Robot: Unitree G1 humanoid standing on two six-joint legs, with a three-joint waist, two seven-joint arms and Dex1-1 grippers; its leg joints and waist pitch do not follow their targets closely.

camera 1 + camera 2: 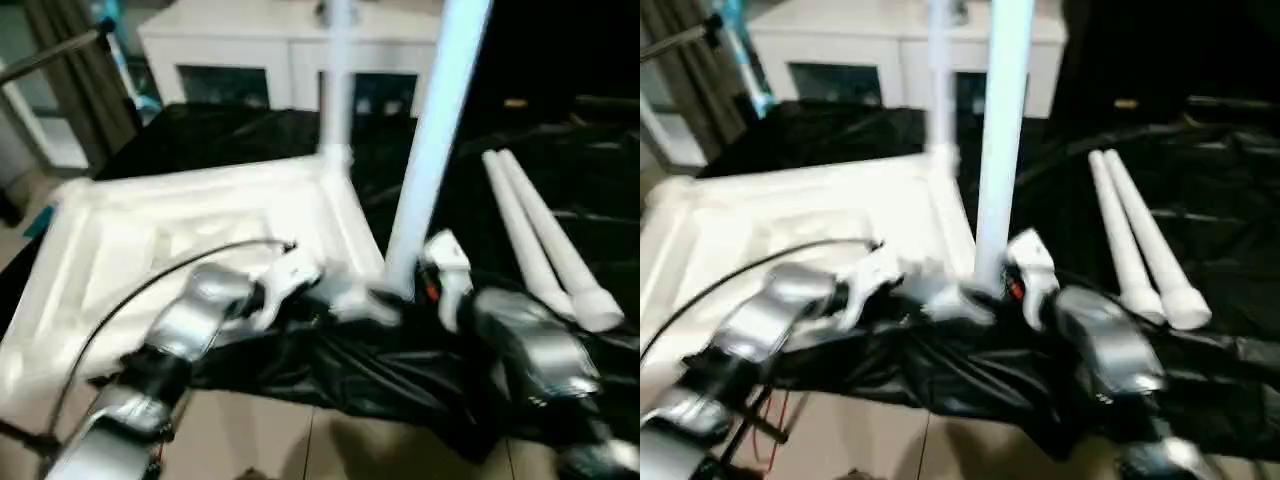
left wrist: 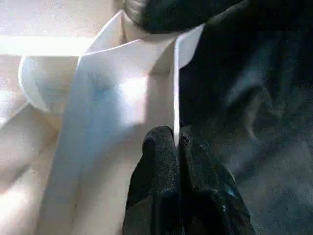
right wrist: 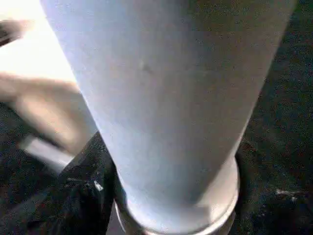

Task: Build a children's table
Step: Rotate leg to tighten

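Observation:
The white tabletop (image 1: 190,240) lies underside up on a black cloth. One white leg (image 1: 338,90) stands upright in its far right corner socket. A second leg (image 1: 432,150) rises from the near right corner, leaning slightly. My right gripper (image 1: 420,285) is closed around that leg's base, and in the right wrist view a black finger (image 3: 83,196) presses against the leg (image 3: 166,98). My left gripper (image 2: 177,142) is shut on the thin rim of the tabletop (image 2: 122,88) near the same corner. Two more legs (image 1: 545,240) lie side by side on the cloth to the right.
A white cabinet with glass doors (image 1: 270,55) stands behind the work surface. The black cloth (image 1: 380,380) hangs in folds over the near edge above a tiled floor (image 1: 260,440). A black cable (image 1: 150,285) arcs over my left forearm. Curtains (image 1: 75,70) hang at the back left.

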